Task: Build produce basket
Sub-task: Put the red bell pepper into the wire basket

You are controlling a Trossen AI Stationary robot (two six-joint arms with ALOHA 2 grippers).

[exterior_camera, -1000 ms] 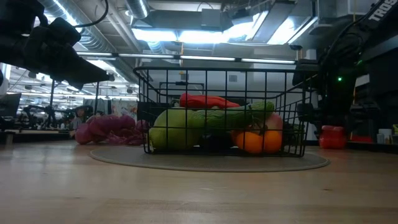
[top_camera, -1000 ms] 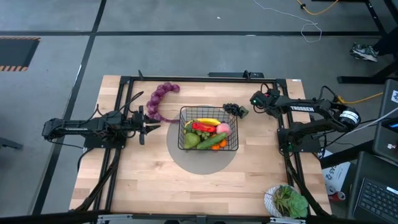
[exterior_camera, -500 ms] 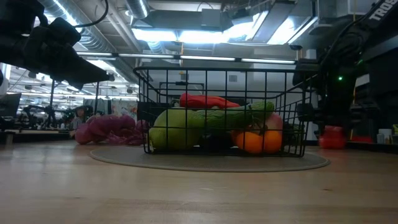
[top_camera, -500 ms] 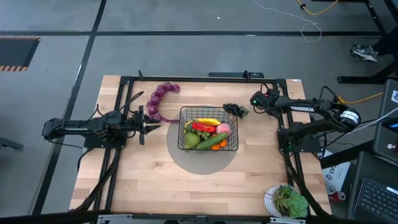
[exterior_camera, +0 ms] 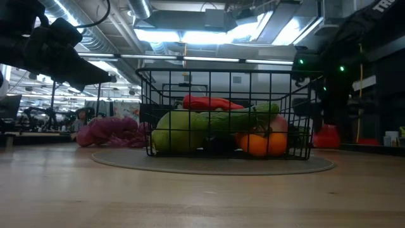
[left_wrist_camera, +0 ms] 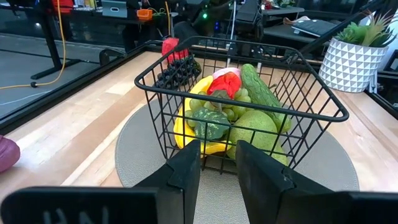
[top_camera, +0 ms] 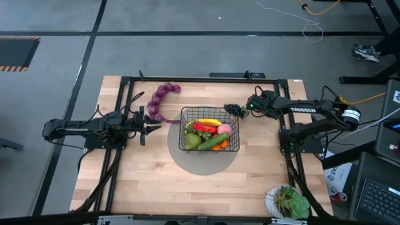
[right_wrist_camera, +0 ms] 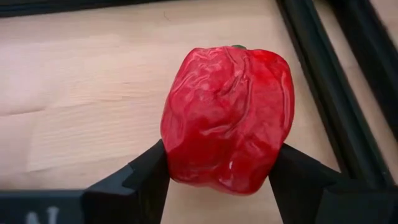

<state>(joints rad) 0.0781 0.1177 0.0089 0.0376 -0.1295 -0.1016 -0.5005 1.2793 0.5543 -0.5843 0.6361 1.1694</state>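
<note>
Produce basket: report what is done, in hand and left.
Done: the basket already holds a banana, pear, cucumber and oranges. In hand: the right gripper is clamped on a red pepper beside the basket. Left: the purple grape string and dark grapes on the table; the left gripper waits nearby.

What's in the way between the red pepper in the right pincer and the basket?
The right pincer grips the red pepper just beyond the basket on its right side. A dark grape cluster lies on the table between them, by the basket's wall. Carried above it and the rim, nothing visible blocks the way in.
</note>
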